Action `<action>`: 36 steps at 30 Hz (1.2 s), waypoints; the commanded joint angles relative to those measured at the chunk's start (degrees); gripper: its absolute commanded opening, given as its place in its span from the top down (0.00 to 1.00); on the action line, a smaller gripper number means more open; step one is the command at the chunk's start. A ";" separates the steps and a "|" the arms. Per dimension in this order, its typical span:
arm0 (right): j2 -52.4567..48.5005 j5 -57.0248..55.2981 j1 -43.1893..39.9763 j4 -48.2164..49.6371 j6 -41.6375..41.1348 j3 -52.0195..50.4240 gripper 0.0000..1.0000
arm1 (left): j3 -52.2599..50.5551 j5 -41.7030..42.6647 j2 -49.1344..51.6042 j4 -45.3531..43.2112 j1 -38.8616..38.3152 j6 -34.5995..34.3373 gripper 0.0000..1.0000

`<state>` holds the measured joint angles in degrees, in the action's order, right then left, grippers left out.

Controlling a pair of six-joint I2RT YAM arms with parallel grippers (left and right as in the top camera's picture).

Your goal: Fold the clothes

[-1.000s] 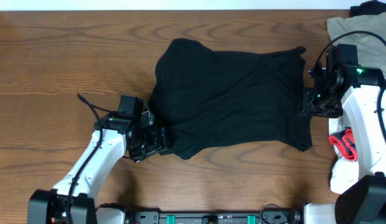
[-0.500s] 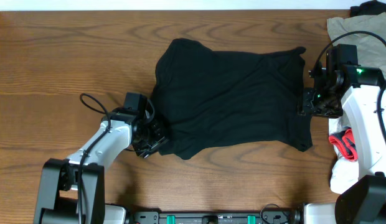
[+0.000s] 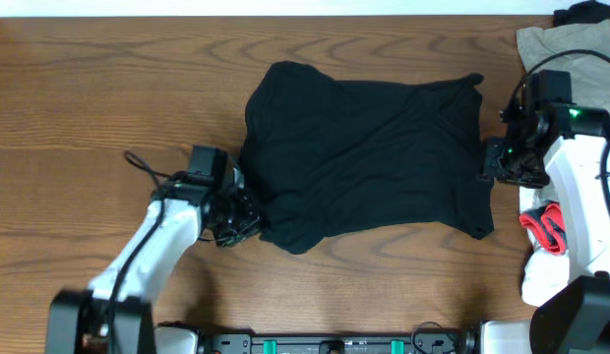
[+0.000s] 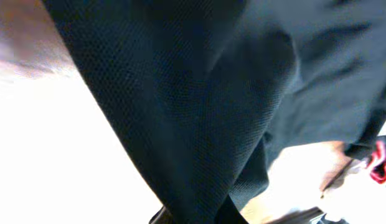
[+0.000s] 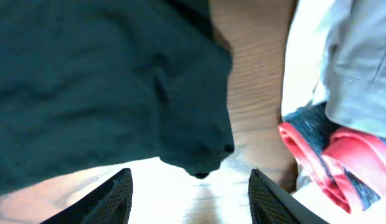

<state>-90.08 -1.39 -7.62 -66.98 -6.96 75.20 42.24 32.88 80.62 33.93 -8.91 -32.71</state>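
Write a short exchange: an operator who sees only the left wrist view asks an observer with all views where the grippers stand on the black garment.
Operator: The garment fills my view. Which part am I on?
Observer: Overhead, the left gripper is shut on its near left corner.
Operator: And the other arm?
Observer: The right gripper is open and holds nothing, just off the garment's right edge.
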 commanded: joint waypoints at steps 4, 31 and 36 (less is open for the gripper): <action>0.07 -0.39 -2.36 2.16 -3.93 -7.04 0.41 | 1.62 -2.49 -5.99 0.31 3.58 1.62 0.94; 0.07 10.80 -2.45 17.59 -3.69 -27.76 0.45 | 1.60 -2.49 -5.77 0.31 3.80 3.15 0.93; 0.07 10.84 -2.45 17.79 -3.72 -28.20 0.41 | 1.60 -2.49 -5.77 1.11 3.80 3.78 0.93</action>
<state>-90.11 8.93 -9.74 -49.45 -10.17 47.59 42.46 31.11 74.91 34.52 -5.39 -30.33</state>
